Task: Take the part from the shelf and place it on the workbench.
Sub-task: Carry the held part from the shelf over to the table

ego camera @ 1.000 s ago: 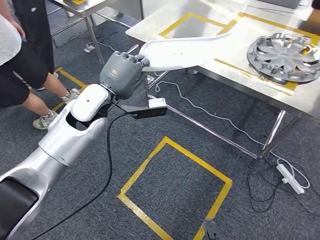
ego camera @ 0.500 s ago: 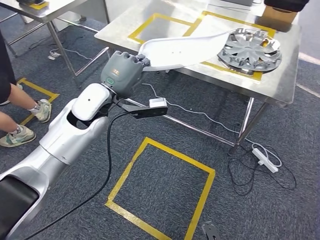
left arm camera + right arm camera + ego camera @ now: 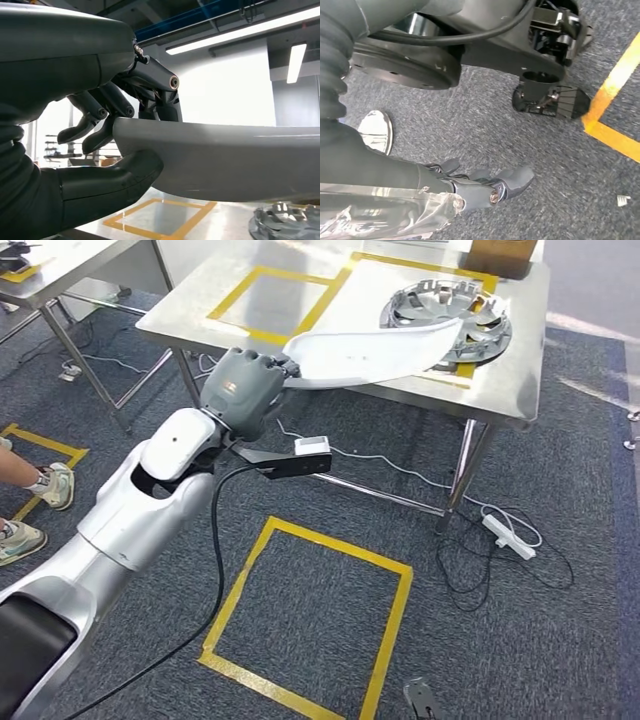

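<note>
Over the near edge of the worktop, the left hand grips the white part; the camera has only swung slightly, and set-down does not look near. The right hand hangs with fingers loosely apart, holding nothing.

No text, brand or number can be read. The left hand carries a small orange mark on its grey back cover, too blurred to make out.
</note>
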Robot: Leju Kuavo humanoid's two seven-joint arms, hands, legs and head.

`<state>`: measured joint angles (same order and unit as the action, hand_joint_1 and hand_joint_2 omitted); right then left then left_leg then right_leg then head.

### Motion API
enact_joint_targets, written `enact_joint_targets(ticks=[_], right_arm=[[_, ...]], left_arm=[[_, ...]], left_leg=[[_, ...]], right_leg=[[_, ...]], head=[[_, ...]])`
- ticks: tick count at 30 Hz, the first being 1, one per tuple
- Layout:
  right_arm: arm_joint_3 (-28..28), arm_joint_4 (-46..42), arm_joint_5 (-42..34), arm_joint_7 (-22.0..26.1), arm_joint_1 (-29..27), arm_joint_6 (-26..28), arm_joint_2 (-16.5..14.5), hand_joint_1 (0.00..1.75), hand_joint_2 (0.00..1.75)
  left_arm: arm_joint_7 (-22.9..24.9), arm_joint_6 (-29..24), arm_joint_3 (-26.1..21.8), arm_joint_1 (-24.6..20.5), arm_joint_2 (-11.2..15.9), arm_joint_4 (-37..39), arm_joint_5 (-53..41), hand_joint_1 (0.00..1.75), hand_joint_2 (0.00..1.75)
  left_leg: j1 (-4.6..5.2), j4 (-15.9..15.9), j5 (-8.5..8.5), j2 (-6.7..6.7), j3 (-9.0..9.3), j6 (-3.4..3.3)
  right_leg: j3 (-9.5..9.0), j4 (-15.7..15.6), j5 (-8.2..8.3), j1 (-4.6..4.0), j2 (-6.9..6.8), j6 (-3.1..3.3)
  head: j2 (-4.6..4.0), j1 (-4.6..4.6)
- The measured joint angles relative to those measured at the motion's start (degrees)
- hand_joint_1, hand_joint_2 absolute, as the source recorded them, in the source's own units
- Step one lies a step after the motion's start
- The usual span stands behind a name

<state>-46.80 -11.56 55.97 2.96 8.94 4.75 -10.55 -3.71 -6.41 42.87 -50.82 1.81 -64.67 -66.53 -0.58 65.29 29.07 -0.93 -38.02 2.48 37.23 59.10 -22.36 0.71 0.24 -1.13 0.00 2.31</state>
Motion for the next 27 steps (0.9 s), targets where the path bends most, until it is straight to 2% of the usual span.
enact_joint_targets(ticks=[1, 2, 3, 4, 5, 6, 8, 9, 12, 13, 16, 19, 21, 27], right_arm=[[0.0, 0.0, 0.0, 0.0, 0.0, 0.0, 0.0, 0.00, 1.75], [0.1, 0.0, 0.1, -0.1, 0.0, 0.0, 0.0, 0.00, 1.75], [0.1, 0.0, 0.1, -0.1, 0.0, 0.0, 0.0, 0.00, 1.75], [0.1, 0.0, 0.1, -0.1, 0.0, 0.0, 0.0, 0.00, 1.75], [0.2, 0.0, 0.1, -0.1, 0.0, 0.0, 0.0, 0.00, 1.75], [0.2, 0.0, 0.1, -0.1, 0.0, 0.0, -0.1, 0.00, 1.75], [0.3, 0.0, 0.1, -0.1, 0.0, 0.0, -0.1, 0.00, 1.75], [0.3, 0.0, 0.1, -0.1, -0.1, 0.0, -0.1, 0.00, 1.75], [0.3, 0.0, 0.2, -0.2, -0.3, 0.0, -0.1, 0.00, 1.75], [0.3, 0.0, 0.2, -0.2, -0.3, 0.0, -0.1, 0.00, 1.75], [0.3, 0.0, 0.2, -0.2, -0.3, 0.0, -0.1, 0.00, 1.75], [0.3, 0.0, 0.3, -0.3, -0.3, 0.0, -0.1, 0.00, 1.75], [0.3, 0.0, 0.4, -0.3, -0.3, 0.1, -0.1, 0.00, 1.75], [0.3, 0.0, 0.6, -0.4, -0.3, 0.2, -0.1, 0.00, 1.75]], left_arm=[[-0.1, 0.1, -0.1, 0.1, 0.0, 0.0, 0.2, 1.75, 1.75], [-0.1, 0.2, -0.2, 0.3, 0.1, 0.0, 0.3, 1.75, 1.75], [-0.2, 0.3, -0.3, 0.5, 0.1, 0.0, 0.4, 1.75, 1.75], [-0.3, 0.3, -0.3, 0.7, 0.2, 0.0, 0.5, 1.75, 1.75], [-0.3, 0.4, -0.4, 0.7, 0.2, 0.0, 0.6, 1.75, 1.75], [-0.5, 0.5, -0.5, 0.7, 0.3, 0.0, 0.9, 1.75, 1.75], [-0.8, 0.8, -0.6, 0.7, 0.3, 0.0, 1.9, 1.75, 1.75], [-1.0, 1.0, -0.6, 0.7, 0.2, 0.0, 2.5, 1.75, 1.75], [-1.5, 1.3, -0.7, 1.1, 0.2, 0.0, 3.6, 1.75, 1.75], [-1.5, 1.3, -0.7, 1.2, 0.2, 0.0, 3.7, 1.75, 1.75], [-1.6, 1.3, -0.7, 1.2, 0.3, 0.0, 3.9, 1.75, 1.75], [-1.6, 1.5, -0.7, 1.2, 0.5, 0.0, 3.8, 1.75, 1.75], [-1.3, 1.7, -0.7, 1.2, 0.6, 0.0, 3.4, 1.75, 1.75], [0.5, 2.0, -0.7, 0.9, 0.8, 0.0, 1.6, 1.75, 1.75]], left_leg=[[0.01, 3.7, 1.44, 0.30, -2.00, 0.07], [0.01, 6.5, 2.19, 0.41, -3.66, 0.09], [0.00, 7.7, 1.94, 0.43, -4.59, 0.06], [-0.01, 6.9, 0.66, 0.43, -4.49, -0.01], [-0.03, 4.3, -1.31, 0.45, -3.48, -0.09], [-0.07, 0.8, -3.41, 0.52, -1.89, -0.16], [-0.15, -5.3, -5.62, 0.82, 0.88, -0.47], [-0.19, -6.7, -5.87, 0.95, 1.51, -0.59], [-0.12, -7.2, -5.98, 1.11, 1.64, -0.92], [-0.06, -7.2, -6.00, 1.16, 1.64, -1.09], [0.04, -7.2, -5.98, 1.27, 1.66, -1.54], [0.11, -7.1, -5.99, 1.28, 1.64, -1.75], [0.15, -7.1, -6.00, 1.28, 1.63, -1.81], [0.23, -7.1, -6.01, 1.28, 1.60, -2.01]], right_leg=[[-0.01, 0.0, -0.03, 0.00, 0.18, 0.13], [-0.02, 0.0, -0.05, -0.01, 0.42, 0.19], [-0.03, 0.0, -0.07, 0.00, 0.69, 0.21], [-0.05, 0.0, -0.08, 0.03, 0.98, 0.20], [-0.07, 0.0, -0.08, 0.06, 1.27, 0.14], [-0.08, 0.1, -0.10, 0.09, 1.54, -0.04], [0.13, 0.3, -0.25, -0.12, 1.90, -0.65], [0.25, 0.4, -0.31, -0.25, 1.98, -0.67], [0.20, 0.3, -0.15, -0.42, 1.92, 0.38], [0.07, 0.1, -0.05, -0.42, 1.84, 0.49], [-0.29, -0.5, 0.16, -0.37, 1.63, 0.04], [-0.44, -0.8, 0.31, -0.26, 1.61, -1.20], [-0.46, -0.9, 0.36, -0.19, 1.61, -1.76], [-0.40, -1.0, 0.46, -0.11, 1.64, -2.03]], head=[[0.00, -0.08], [0.00, -0.11], [0.00, -0.11], [0.00, -0.14], [0.00, -0.16], [0.00, -0.21], [0.00, -0.32], [0.00, -0.39], [0.00, -0.35], [0.00, -0.32], [0.00, -0.35], [0.00, -0.35], [0.00, -0.37], [0.00, -0.39]])
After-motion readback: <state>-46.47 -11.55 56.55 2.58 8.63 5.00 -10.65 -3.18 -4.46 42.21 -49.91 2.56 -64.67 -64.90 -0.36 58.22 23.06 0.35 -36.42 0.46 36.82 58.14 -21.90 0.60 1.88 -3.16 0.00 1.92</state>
